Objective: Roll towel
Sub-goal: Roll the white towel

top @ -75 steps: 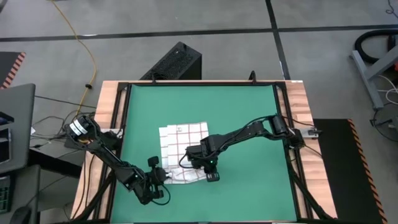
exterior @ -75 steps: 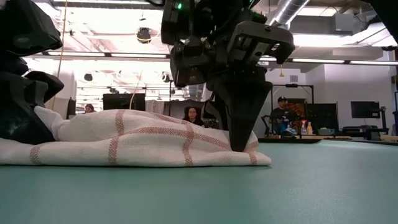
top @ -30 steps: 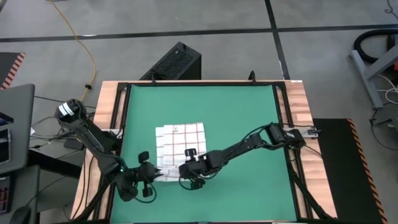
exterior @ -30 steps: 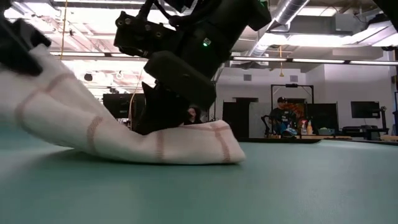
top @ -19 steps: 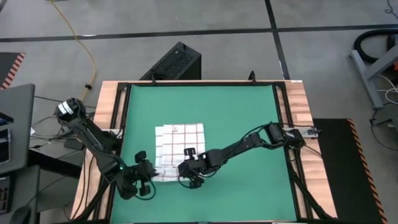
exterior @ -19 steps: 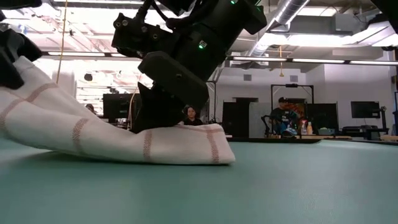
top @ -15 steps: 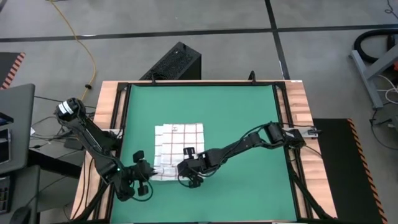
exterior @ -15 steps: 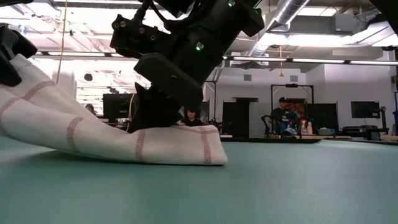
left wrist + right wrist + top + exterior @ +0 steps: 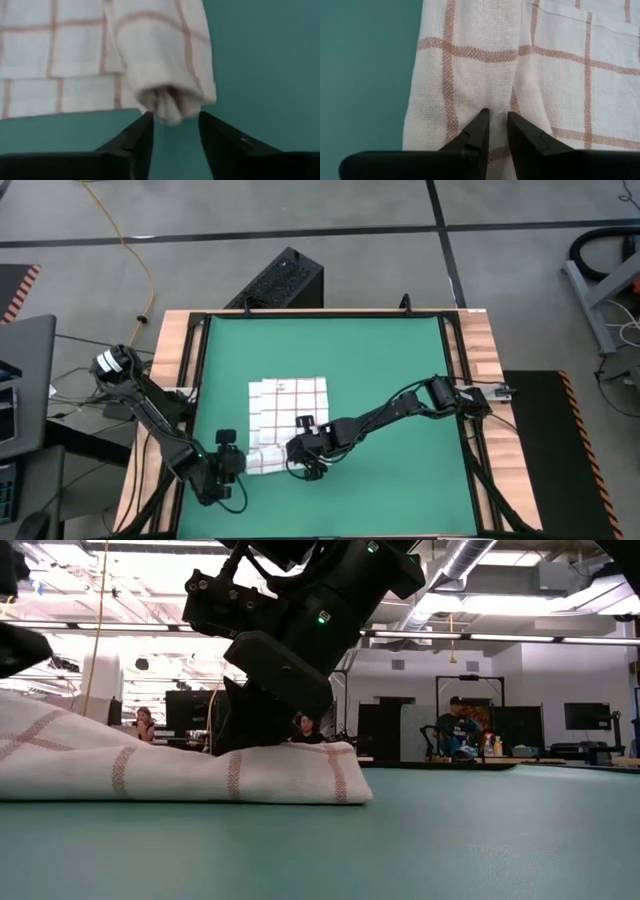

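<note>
The white towel (image 9: 290,405) with red-brown grid lines lies on the green mat (image 9: 380,360). Its far part lies flat, and its near part is wound into a roll (image 9: 180,770) that rests on the mat. My right gripper (image 9: 497,120) is shut on the roll near its right end. My left gripper (image 9: 175,122) is open at the roll's left end (image 9: 170,107). That end stands just ahead of its fingertips, and I see no touch. In the high view the left gripper (image 9: 238,462) is left of the roll, and the right gripper (image 9: 305,457) is over it. My right gripper pinches a raised fold of cloth (image 9: 498,102) on the roll's upper side between its two fingers. The fingers (image 9: 250,725) slant down onto it from the table's right. The roll lies on the mat under the hold.
Wooden table rims (image 9: 180,370) flank the mat on the left and right. A black box (image 9: 280,280) stands on the floor beyond the far edge. The mat's far and right parts are bare. People (image 9: 455,730) sit in the room behind.
My left gripper has opened and let go of the roll's left end, then drawn back a little toward the table's left edge. That end, held raised a second ago, has dropped onto the mat. The right end has shifted to the left under my right gripper.
</note>
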Tool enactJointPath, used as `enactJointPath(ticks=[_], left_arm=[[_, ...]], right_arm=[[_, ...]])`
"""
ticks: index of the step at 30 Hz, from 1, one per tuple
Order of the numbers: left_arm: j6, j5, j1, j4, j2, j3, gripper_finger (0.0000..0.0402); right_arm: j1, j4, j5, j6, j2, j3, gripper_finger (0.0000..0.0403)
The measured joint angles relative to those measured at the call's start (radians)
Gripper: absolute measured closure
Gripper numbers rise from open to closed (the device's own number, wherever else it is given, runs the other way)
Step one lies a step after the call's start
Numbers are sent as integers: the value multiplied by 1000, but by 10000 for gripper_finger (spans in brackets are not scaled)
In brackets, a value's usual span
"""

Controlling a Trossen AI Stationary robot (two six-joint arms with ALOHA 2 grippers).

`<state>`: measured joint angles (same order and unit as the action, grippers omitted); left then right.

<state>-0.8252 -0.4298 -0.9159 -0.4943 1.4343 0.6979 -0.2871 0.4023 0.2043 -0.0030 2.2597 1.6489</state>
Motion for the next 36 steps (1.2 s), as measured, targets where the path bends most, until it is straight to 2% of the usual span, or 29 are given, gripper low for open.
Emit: enactJointPath(ticks=[4,7,10,13,15,16,18,24,28,33,36], left_arm=[[-143,-5,12,-121,-3,15,225],[-229,-116,-25,-193,-40,58,231],[-267,-360,-100,-200,-64,85,258],[-201,-646,-187,-63,-61,77,300],[-103,-741,-227,61,-43,45,335],[-50,-758,-237,118,-30,27,354],[41,-768,-235,241,1,-12,387],[177,-687,-163,469,102,-104,400],[153,-633,-119,489,146,-141,401],[20,-549,-50,497,177,-208,401],[-7,-503,-27,537,181,-239,401]], right_arm=[[0,0,0,0,0,0,311],[0,0,0,1,0,0,311],[0,0,0,-1,0,0,311],[0,0,0,-4,0,0,311],[2,0,0,-5,0,0,311],[2,-1,0,-5,0,0,311],[2,-1,0,-6,0,0,311],[2,-2,0,-9,0,0,311],[2,-2,0,-9,0,0,311],[2,-2,0,-9,0,0,311],[-7,1,10,-32,-14,-2,311]])
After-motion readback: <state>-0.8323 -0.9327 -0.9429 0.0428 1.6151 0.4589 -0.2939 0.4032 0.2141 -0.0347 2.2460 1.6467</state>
